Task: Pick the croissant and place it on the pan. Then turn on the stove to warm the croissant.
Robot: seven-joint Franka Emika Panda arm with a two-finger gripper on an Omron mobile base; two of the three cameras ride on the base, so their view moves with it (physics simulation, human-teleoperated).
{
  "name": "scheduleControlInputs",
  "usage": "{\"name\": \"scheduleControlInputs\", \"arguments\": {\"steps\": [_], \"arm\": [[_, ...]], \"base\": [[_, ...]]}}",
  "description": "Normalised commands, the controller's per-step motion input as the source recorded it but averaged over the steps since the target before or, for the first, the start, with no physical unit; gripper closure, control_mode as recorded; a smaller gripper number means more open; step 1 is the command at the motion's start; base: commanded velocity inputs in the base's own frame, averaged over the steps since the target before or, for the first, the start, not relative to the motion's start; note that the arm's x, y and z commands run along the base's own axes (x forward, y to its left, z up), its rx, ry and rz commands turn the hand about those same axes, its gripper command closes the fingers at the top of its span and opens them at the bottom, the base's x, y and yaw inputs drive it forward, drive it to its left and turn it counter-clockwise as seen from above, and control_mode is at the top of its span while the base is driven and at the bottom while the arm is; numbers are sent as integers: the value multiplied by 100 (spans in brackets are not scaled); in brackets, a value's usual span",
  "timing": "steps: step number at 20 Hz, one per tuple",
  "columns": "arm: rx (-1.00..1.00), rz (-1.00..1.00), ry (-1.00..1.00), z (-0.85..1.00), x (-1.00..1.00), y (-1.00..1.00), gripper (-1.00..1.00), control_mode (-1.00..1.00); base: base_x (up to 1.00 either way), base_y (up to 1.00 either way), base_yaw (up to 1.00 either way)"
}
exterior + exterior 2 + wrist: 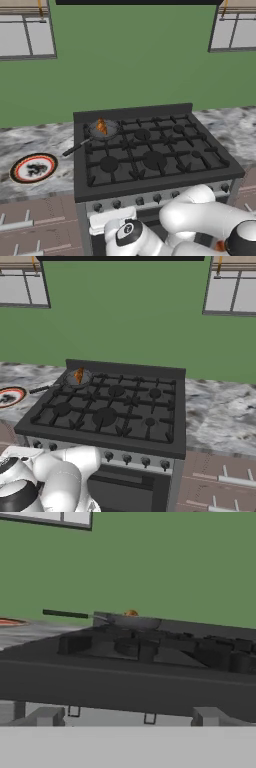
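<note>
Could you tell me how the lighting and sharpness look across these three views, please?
Left base view: flat, even rendered light, no glare; the croissant in the pan and the plate pattern read coarse and pixelated. Right base view: same soft light, stove grates fairly crisp, counter marbling smeared. Hand view: low grazing angle, stove front dark with little detail, edges soft throughout.

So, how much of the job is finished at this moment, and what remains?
Done: the croissant already sits in the pan on the stove's rear left burner, and the red-rimmed plate on the counter holds no pastry. In hand: the arm is low in front of the stove, the hand view looking across the grates from front-strip height, with nothing held. Left: turning a knob to light the burner; no flame shows yet.
</note>
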Motion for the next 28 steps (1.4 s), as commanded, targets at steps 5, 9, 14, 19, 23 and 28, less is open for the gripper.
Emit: {"name": "scheduleControlInputs", "arguments": {"steps": [5,9,14,19,23,28], "arm": [[0,6,0,-23,1,0,-100,-100],[0,6,0,-27,9,0,-100,-100],[0,7,0,-19,19,0,-100,-100],[0,7,0,-20,14,0,-100,-100],[0,7,0,-25,15,0,-100,-100],[0,7,0,-18,19,0,-100,-100]], "base": [[0,0,0],[0,0,0],[0,0,0],[0,0,0],[0,0,0],[0,0,0]]}}
